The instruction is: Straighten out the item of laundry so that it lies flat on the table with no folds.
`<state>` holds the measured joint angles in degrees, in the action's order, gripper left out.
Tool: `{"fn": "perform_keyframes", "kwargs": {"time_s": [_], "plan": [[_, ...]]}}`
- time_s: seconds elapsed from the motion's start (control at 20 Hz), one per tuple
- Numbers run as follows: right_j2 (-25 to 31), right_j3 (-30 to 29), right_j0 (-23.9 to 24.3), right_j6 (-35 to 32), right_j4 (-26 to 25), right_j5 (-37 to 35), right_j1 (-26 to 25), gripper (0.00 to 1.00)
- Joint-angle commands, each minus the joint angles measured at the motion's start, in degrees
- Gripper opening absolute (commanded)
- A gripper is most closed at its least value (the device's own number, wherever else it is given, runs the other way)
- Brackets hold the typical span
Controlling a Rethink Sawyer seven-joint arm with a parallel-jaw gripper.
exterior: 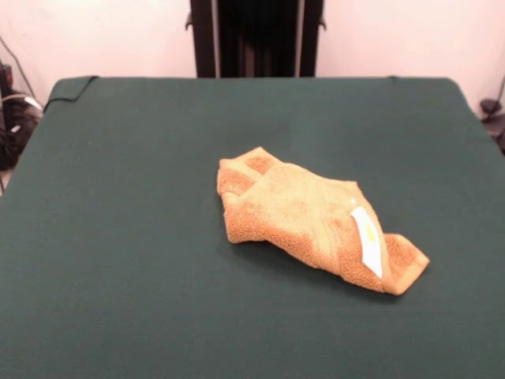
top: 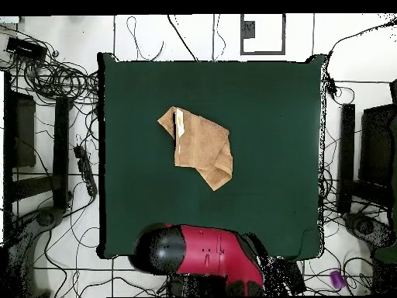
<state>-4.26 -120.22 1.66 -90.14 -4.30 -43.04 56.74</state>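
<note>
Towel [exterior: 316, 225] crumpled on table [exterior: 118, 237], label [exterior: 366, 241] up; hand's state can't tell.

Bulky red robot arm [top: 211, 254] with smooth rounded casing; glossy black dome-shaped joint cap [top: 164, 250] at one end; black segment at other end. Black upright pedestal column [exterior: 256, 38], vertical ribs.

The folded towel [exterior: 316, 229] lies on the table [exterior: 118, 237] near its middle, care label [exterior: 366, 241] on top.
</note>
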Motion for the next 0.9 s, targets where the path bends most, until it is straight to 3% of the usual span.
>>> {"fn": "perform_keyframes", "kwargs": {"time_s": [0.05,0.5,0.9], "plan": [[-0.7,3.4,-0.4,-13.9,-3.1,7.3,-13.8,1.0],[-0.1,3.3,-1.2,-13.1,-0.2,13.6,-22.1,1.0],[0.5,6.6,-2.8,-13.8,2.1,18.6,-30.2,1.0]]}}
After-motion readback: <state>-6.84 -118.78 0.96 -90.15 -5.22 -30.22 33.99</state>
